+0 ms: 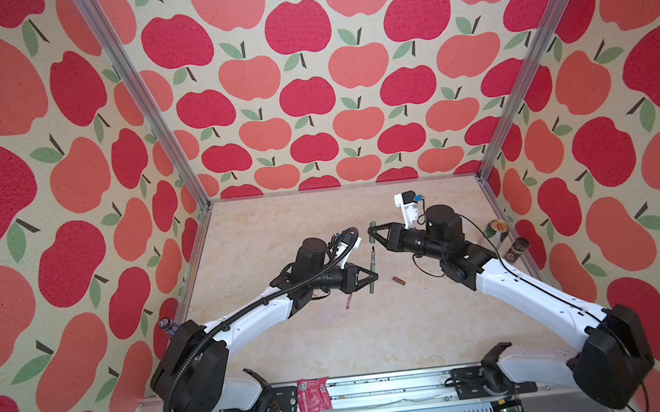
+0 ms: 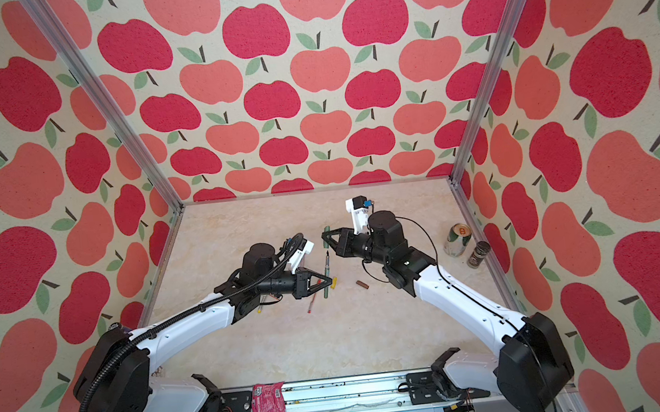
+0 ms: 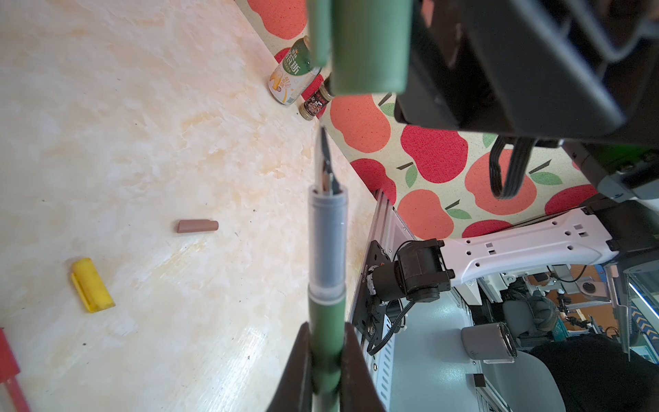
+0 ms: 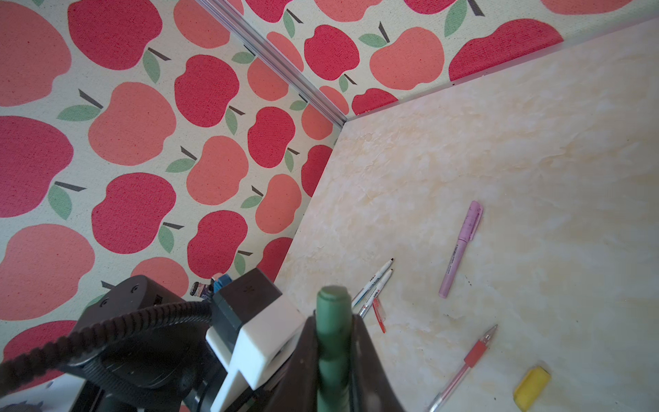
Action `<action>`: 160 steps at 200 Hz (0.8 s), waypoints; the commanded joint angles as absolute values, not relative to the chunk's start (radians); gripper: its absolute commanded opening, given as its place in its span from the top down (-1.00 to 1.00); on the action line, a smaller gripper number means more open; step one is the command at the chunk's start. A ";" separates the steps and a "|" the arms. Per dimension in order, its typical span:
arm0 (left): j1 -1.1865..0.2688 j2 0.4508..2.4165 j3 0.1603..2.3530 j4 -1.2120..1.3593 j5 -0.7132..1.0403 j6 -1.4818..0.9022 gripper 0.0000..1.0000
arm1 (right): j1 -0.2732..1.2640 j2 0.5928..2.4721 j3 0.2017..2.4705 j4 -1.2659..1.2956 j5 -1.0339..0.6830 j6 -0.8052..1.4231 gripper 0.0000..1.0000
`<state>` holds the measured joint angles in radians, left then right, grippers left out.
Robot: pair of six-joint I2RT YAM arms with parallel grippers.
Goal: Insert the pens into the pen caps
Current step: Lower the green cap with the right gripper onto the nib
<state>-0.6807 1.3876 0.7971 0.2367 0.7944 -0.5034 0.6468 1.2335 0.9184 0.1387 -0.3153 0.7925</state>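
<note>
My left gripper point(image 3: 326, 331) is shut on the dark green pen point(image 3: 327, 246), whose black tip points up at the dark green cap point(image 3: 371, 46). My right gripper point(image 4: 333, 317) is shut on that cap point(image 4: 333, 299), a short gap above the tip. In both top views the two grippers point(image 1: 369, 280) point(image 1: 373, 231) meet mid-table. A brown cap point(image 3: 197, 226) and a yellow cap point(image 3: 92, 285) lie on the table. A lilac-pink pen point(image 4: 461, 246), two white pens point(image 4: 374, 281), a red cap point(image 4: 378, 315) and a red pen point(image 4: 474, 356) lie beyond.
A green-and-white can point(image 1: 500, 227) and a brown spice jar point(image 1: 518, 247) stand by the right wall. A red snack packet point(image 1: 314, 396) lies on the front rail. A small bottle point(image 1: 165, 325) stands at the left wall behind the left arm.
</note>
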 commanded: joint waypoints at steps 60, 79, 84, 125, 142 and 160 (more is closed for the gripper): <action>-0.673 1.383 0.799 0.259 0.811 -0.492 0.88 | 0.642 1.224 0.905 0.089 -0.299 0.747 1.00; -0.673 1.383 0.801 0.259 0.811 -0.493 0.88 | 0.641 1.223 0.902 0.087 -0.299 0.742 1.00; -0.673 1.385 0.802 0.257 0.811 -0.493 0.88 | 0.641 1.224 0.902 0.087 -0.299 0.744 1.00; -0.673 1.390 0.804 0.257 0.810 -0.492 0.88 | 0.642 1.223 0.898 0.095 -0.303 0.747 1.00; -0.672 1.390 0.802 0.262 0.810 -0.494 0.88 | 0.644 1.218 0.888 0.093 -0.302 0.747 1.00; -0.673 1.389 0.800 0.262 0.810 -0.495 0.88 | 0.643 1.213 0.876 0.094 -0.298 0.746 1.00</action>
